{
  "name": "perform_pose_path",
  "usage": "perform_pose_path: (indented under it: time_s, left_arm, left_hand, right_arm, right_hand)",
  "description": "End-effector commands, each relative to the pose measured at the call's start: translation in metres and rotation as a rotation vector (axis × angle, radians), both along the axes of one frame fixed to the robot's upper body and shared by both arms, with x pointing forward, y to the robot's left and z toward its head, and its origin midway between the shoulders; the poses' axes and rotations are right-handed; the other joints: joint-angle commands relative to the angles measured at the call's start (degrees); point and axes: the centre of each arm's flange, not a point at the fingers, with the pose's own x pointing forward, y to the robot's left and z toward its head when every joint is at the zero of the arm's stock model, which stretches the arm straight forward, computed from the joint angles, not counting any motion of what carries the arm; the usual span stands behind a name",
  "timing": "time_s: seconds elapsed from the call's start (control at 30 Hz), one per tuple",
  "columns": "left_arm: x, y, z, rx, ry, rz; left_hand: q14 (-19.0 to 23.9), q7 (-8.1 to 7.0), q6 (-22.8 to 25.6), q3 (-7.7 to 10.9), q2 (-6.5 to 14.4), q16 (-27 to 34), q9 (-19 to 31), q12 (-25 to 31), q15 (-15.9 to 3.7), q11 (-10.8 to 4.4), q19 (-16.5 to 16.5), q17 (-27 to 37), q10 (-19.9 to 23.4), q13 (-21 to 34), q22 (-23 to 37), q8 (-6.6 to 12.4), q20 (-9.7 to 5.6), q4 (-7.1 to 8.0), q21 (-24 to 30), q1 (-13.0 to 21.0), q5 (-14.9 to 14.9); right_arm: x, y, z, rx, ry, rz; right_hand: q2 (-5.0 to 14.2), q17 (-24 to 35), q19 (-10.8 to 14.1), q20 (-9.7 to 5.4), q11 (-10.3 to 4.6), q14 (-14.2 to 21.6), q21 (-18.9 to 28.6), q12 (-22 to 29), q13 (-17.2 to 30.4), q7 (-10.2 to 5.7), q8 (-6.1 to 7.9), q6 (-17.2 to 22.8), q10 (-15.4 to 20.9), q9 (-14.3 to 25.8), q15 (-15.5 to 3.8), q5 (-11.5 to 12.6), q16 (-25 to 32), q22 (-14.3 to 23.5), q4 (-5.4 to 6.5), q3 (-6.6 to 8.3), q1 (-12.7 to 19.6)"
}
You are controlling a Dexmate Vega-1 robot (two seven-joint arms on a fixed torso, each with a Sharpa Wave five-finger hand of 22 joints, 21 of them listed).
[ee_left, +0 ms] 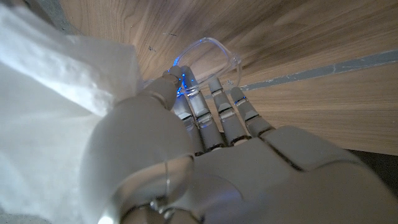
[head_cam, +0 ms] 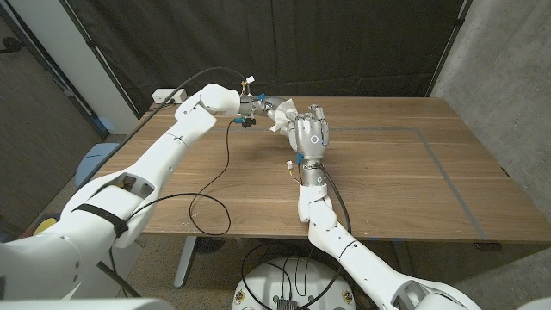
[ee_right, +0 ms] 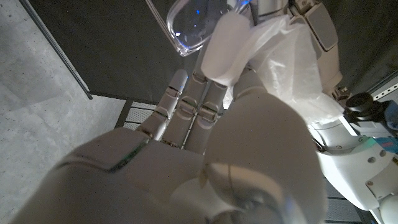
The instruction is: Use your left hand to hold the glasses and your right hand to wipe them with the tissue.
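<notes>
where head view blurs, wrist views: left hand (ee_left: 205,162) gripping glasses (ee_left: 208,56), right hand (ee_right: 205,155) pinching tissue (ee_right: 280,56)

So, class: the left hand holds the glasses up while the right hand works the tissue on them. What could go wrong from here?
1. The glasses sit only at the left hand's fingertips; pressure might push them loose.
2. The right hand pinches the bunched tissue lightly; it could slip out.

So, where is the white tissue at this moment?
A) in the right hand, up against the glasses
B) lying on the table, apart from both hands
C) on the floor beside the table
A: the right hand holds the tissue beside the clear glasses, which the left hand grips.
</notes>
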Motion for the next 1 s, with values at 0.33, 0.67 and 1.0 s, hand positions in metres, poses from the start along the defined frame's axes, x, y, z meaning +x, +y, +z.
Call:
perform_pose_path:
  time_s: [0.33,0.67,1.0]
  left_arm:
    - [-0.004,0.009,0.0,-0.022,-0.002,0.013]
    - [-0.008,0.006,-0.001,-0.026,-0.004,0.014]
    - [-0.012,0.002,0.0,-0.049,-0.007,-0.001]
  left_hand:
    - [0.0,3.57,3.7,0.27,0.4,-0.1,0.4,0.5,-7.09,0.01,-0.2,0.3,-0.1,0.1,0.1,0.24,0.21,-0.05,0.4,0.0,0.3]
    - [0.0,3.65,3.7,0.35,0.3,-0.1,0.4,0.7,-7.11,-0.08,-0.2,0.2,0.0,0.1,0.1,0.24,0.15,-0.06,0.6,-0.1,0.3]
    - [0.0,3.64,3.7,0.4,0.3,-0.1,0.4,0.9,-7.05,0.18,-0.2,0.3,-0.1,0.0,0.1,0.28,0.27,-0.06,0.8,-0.2,0.3]
  right_arm:
    - [-0.001,-0.029,-0.003,0.054,0.013,-0.071]
    - [-0.004,-0.047,-0.004,0.095,0.014,-0.115]
    - [-0.001,-0.041,-0.013,0.071,0.04,-0.099]
  right_hand:
    - [0.01,0.9,-0.7,-3.74,-0.93,0.2,1.0,-0.5,0.3,0.71,-0.21,1.5,1.7,0.2,-4.54,-0.3,0.3,0.1,0.04,0.34,0.6]
    - [-0.03,1.3,-1.0,-3.8,-0.87,0.1,1.6,-0.7,0.6,0.68,-0.46,1.6,1.7,0.2,-4.55,-0.3,0.2,0.1,0.07,0.43,0.6]
    - [-0.03,1.5,-1.4,-3.98,-0.85,0.1,2.3,-1.0,0.7,0.68,-0.72,1.8,1.9,0.2,-4.57,-0.4,0.1,0.0,0.11,0.54,0.7]
